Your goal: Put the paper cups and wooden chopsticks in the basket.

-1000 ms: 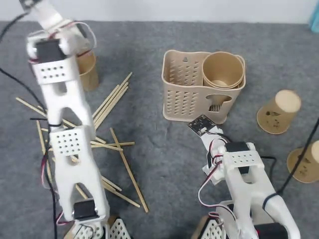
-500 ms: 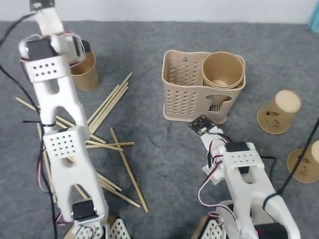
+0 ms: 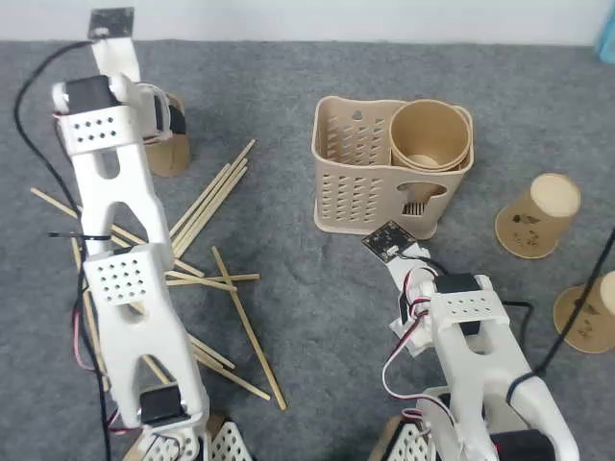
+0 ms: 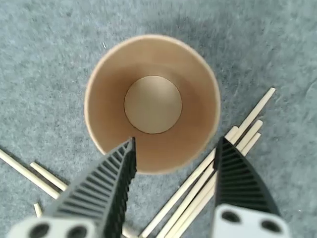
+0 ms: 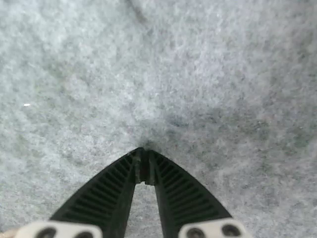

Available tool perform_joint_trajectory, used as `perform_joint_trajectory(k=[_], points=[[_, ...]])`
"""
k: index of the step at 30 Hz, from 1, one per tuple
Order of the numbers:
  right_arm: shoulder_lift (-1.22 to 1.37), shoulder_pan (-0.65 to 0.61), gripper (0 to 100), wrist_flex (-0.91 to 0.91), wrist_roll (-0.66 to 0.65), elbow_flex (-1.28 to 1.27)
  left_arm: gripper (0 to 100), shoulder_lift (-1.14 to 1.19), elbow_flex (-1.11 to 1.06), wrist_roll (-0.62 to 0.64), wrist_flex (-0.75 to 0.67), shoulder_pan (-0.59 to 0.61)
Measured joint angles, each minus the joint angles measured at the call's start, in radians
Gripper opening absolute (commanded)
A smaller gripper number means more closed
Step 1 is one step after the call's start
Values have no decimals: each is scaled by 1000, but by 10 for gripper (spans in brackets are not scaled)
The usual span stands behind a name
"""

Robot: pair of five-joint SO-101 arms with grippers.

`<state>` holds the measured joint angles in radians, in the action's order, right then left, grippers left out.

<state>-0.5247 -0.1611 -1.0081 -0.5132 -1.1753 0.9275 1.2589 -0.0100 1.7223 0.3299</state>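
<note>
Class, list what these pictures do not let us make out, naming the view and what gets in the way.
High view: the left arm covers most of the paper cup beneath it.
High view: that arm crosses the chopsticks, so they cannot be counted.
High view: the picture's edge cuts off the far-right cup.
Left wrist view: whether the open left gripper touches the paper cup's rim is unclear.

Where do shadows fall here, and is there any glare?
High view: even light, only a faint shadow by the basket, no glare. Left wrist view: inside the paper cup the wall is darker than the floor. Right wrist view: a dim shadow on the carpet ahead of the right gripper.
</note>
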Motion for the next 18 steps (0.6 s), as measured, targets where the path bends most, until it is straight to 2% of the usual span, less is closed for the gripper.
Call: perform_joint_trajectory(k=[13, 18], points=[[0, 0, 20, 0, 0, 0, 188, 0, -2, -60, 0, -28], [0, 0, 20, 0, 0, 0, 188, -118, -120, -74, 0, -28]])
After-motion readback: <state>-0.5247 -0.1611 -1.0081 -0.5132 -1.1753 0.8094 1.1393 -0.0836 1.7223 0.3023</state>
